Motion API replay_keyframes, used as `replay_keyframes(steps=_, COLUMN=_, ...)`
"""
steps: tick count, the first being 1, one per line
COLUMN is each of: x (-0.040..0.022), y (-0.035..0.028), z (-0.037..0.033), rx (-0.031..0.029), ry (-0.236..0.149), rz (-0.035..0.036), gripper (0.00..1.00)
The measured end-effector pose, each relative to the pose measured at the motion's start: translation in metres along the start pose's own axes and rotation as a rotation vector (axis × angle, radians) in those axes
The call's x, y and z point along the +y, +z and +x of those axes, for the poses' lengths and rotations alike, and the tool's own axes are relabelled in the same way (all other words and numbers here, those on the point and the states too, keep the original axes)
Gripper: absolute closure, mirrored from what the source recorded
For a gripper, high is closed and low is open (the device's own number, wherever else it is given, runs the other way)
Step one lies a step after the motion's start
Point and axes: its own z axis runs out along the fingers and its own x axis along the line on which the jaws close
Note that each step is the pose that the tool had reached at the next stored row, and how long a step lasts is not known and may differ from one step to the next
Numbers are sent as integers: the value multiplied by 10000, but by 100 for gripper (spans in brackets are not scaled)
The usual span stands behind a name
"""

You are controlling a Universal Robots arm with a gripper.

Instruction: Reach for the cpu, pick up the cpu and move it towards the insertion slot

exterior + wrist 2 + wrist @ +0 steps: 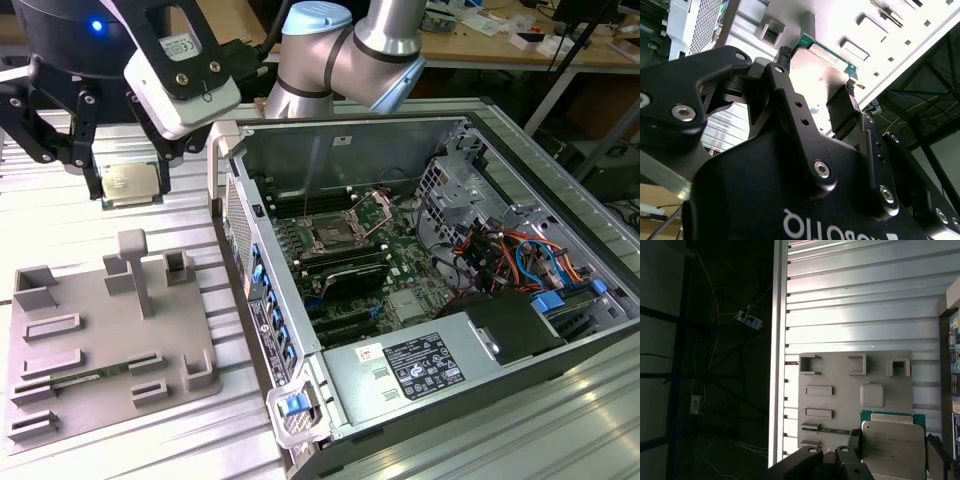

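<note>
The gripper hung above the ribbed metal table at the exterior view's left. Its two black fingers were clamped on opposite edges of the cpu. The cpu was held roughly flat with its metal face up, clear of the table and just past the far edge of the grey fixture plate.

The insertion slot lay well apart from the cpu, toward the exterior view's right. It sat inside the open computer case, beyond the perforated side wall — and seemingly lower than the held cpu. The cpu was square, so it had no long axis to speak of.

In both wrist views the cpu was a thin plate, with a smooth silvery lid on a green base that showed as a narrow rim. The fixture plate was matte grey plastic with raised blocks and shallow rectangular recesses. The insertion slot had a shiny metal frame around a dark centre and a thin wire lever — all mounted on a green board beside long black memory slots.
</note>
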Motion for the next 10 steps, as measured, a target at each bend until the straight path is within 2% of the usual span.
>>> replay_keyframes(steps=10, x=3, y=0, z=-25, rx=0, ry=0, rz=0, gripper=45)
